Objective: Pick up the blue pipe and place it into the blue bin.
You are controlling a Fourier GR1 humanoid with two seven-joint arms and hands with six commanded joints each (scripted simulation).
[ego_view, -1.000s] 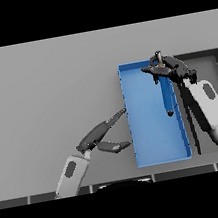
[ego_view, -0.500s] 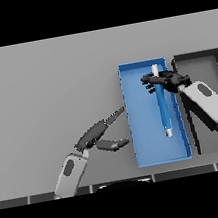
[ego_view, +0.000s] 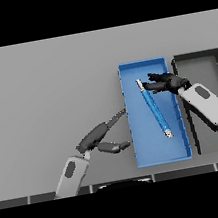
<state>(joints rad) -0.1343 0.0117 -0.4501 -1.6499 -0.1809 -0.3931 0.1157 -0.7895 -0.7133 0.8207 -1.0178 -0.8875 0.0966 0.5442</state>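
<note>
I see the blue pipe (ego_view: 154, 108) lying diagonally in the blue bin (ego_view: 134, 127); my right hand (ego_view: 165, 83), fingers released, should lift straight clear. Left hand (ego_view: 98, 136) rests open.

We count one blue pipe (ego_view: 154, 108), one blue bin (ego_view: 159, 154), one dark bin (ego_view: 197, 57), and two hands: left (ego_view: 99, 136), right (ego_view: 166, 82).
</note>
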